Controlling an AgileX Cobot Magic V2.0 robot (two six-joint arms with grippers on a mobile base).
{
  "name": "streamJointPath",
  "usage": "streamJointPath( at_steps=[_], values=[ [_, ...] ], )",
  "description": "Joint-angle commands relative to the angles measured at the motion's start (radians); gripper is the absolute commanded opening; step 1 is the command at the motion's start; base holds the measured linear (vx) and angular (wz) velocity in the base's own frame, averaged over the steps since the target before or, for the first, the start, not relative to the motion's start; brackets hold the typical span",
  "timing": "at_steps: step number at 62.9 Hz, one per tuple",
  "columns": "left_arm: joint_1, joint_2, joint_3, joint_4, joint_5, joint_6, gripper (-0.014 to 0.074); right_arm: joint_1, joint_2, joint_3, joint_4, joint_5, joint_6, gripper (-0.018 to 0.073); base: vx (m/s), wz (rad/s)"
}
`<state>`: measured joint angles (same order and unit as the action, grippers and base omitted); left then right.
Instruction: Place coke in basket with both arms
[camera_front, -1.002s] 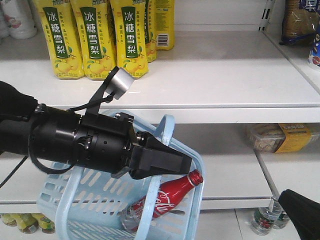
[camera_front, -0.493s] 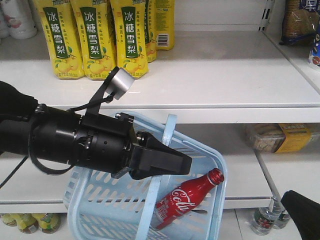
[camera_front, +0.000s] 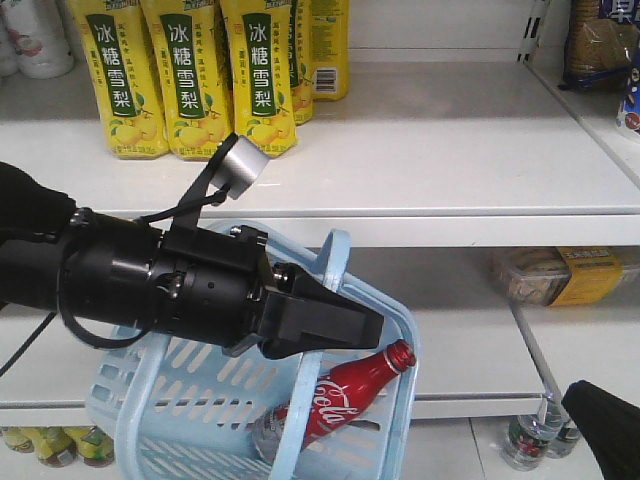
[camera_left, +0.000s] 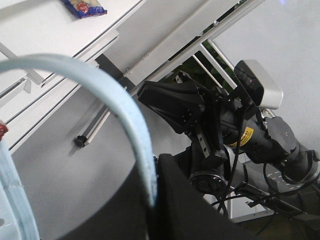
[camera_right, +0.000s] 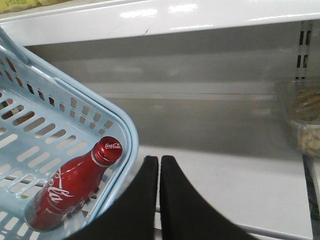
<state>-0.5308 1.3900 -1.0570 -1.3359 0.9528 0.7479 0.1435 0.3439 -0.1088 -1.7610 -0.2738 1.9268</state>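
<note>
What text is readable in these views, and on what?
"Coca-Cola": white script on the coke, and small on its cap.
"冰糖雪梨": green labels of the yellow bottles on the upper shelf.
Unreadable: barcode digits on the rear yellow bottle, the yellow packet, the yellow sticker on the arm, the snack pack.

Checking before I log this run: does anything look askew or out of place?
The basket hangs tilted from its handle, and the coke lies slanted inside, cap against the wall. Nothing spilled or visibly damaged.
</note>
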Motion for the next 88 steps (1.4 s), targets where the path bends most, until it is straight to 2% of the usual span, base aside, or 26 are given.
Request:
streamJointPath(
  at_steps=[1,18,24,32,35,41,44,50,56,64,72,77,88],
  values=[
    [-0.004,-0.045,-0.042,-0.104,-0.004,0.027,-0.0006,-0.007,0.007,-0.025,-0.035,0.022,-0.006,-0.0004,0.0,0.0],
    [-0.007,-0.034,-0.036,-0.103,-0.027,0.022,-0.0006,-0.007,0.007,-0.025,-0.035,0.024,-0.006,-0.0004,0.0,0.0],
    [-0.009,-0.04,-0.036,-0.069,-0.027,-0.025,-0.0006,-0.007,0.007,-0.025,-0.035,0.022,-0.006,-0.0004,0.0,0.0],
    [-0.012,-0.062,-0.036,0.112,-0.073,-0.204,-0.0006,-0.007,0.007,-0.025,-0.035,0.023,-0.006,-0.0004,0.0,0.0],
    [-0.019,-0.074,-0.036,0.225,-0.108,-0.327,-0.0006,-0.007,0.007,-0.025,-0.035,0.023,-0.006,-0.0004,0.0,0.0],
    [-0.026,-0.098,-0.036,0.403,-0.139,-0.507,-0.0006,-0.007,0.007,-0.025,-0.035,0.023,-0.006,-0.0004,0.0,0.0],
    [-0.033,-0.111,-0.036,0.525,-0.143,-0.612,-0.0006,-0.007,0.007,-0.025,-0.035,0.023,-0.006,-0.0004,0.0,0.0],
    [-0.048,-0.145,-0.036,0.699,-0.157,-0.73,-0.0006,-0.007,0.007,-0.025,-0.035,0.023,-0.006,-0.0004,0.0,0.0],
    [-0.054,-0.182,-0.036,0.825,-0.165,-0.813,-0.0006,-0.007,0.007,-0.025,-0.035,0.023,-0.006,-0.0004,0.0,0.0],
    [-0.054,-0.24,-0.005,0.92,-0.187,-0.847,-0.0006,-0.007,0.007,-0.025,-0.035,0.023,-0.006,-0.0004,0.0,0.0],
    [-0.053,-0.319,0.11,0.97,-0.285,-0.847,-0.0006,-0.007,0.007,-0.025,-0.035,0.023,-0.006,-0.0004,0.0,0.0],
    [-0.053,-0.382,0.218,1.005,-0.381,-0.846,-0.0006,-0.007,0.007,-0.025,-0.035,0.023,-0.006,-0.0004,0.0,0.0],
    [-0.053,-0.533,0.462,1.022,-0.614,-0.846,-0.0006,-0.007,0.007,-0.025,-0.035,0.023,-0.006,-0.0004,0.0,0.0]
  ],
)
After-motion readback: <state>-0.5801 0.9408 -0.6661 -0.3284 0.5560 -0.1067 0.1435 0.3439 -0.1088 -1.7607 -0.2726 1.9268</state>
